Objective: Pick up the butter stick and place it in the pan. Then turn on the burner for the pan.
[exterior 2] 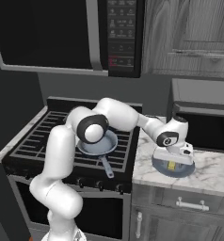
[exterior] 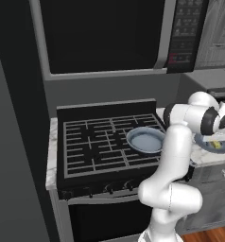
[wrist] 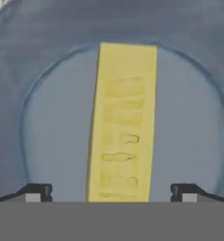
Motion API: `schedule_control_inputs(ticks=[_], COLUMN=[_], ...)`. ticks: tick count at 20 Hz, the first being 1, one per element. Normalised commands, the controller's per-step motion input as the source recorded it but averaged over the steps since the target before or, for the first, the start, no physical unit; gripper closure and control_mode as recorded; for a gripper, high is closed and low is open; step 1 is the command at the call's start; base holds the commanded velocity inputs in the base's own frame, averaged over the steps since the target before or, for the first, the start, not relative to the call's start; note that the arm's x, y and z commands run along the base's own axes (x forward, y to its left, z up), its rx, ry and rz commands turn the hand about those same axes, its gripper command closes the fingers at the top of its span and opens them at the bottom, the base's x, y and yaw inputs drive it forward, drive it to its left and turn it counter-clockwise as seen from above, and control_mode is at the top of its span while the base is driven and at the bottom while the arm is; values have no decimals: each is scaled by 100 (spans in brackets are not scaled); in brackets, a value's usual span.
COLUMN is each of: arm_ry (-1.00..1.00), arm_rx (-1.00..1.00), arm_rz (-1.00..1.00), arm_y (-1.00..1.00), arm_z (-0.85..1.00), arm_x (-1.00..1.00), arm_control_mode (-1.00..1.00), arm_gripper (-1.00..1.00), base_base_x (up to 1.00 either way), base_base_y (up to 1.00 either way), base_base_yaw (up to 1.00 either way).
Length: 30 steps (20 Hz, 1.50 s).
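Note:
The butter stick (wrist: 122, 122), a yellow block, lies on a round grey-blue plate (wrist: 52, 122) that sits on the marble counter right of the stove. In the right base view the butter stick (exterior 2: 171, 165) peeks out from under the hand, on the plate (exterior 2: 161, 168). My gripper (wrist: 111, 193) hangs just above it, open, one fingertip (wrist: 36, 192) on each side of the stick and neither touching it. The gripper (exterior 2: 172, 160) points straight down. The pan (exterior: 145, 139) rests on the stove's front right burner, its dark handle (exterior 2: 106, 167) pointing toward the front.
Dark knobs (exterior 2: 100, 184) line the stove's front panel. A microwave (exterior 2: 62, 33) hangs above the stove. A dark appliance (exterior 2: 203, 122) stands on the counter behind the plate. My own arm arches over the pan between the base and the plate.

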Motion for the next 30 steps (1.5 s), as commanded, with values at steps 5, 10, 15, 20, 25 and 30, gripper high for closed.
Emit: schedule_control_inputs(ticks=[5, 10, 15, 20, 25, 30], arm_ry=[0, 0, 0, 0, 0, 0], arm_rx=[0, 0, 0, 1, 0, 0], arm_rz=[0, 0, 0, 0, 0, 0], arm_y=[0, 0, 0, 0, 24, 53], arm_z=[-6, 0, 4, 43, 41, 47], arm_x=[0, 0, 0, -19, -65, -65], arm_control_mode=[-100, -100, -100, -100, -100, -100], arm_gripper=[100, 100, 100, 100, 100, 100], base_base_x=[0, 0, 0, 0, 0, 0], base_base_y=[0, 0, 0, 0, 0, 0], base_base_yaw=[0, 0, 0, 0, 0, 0])
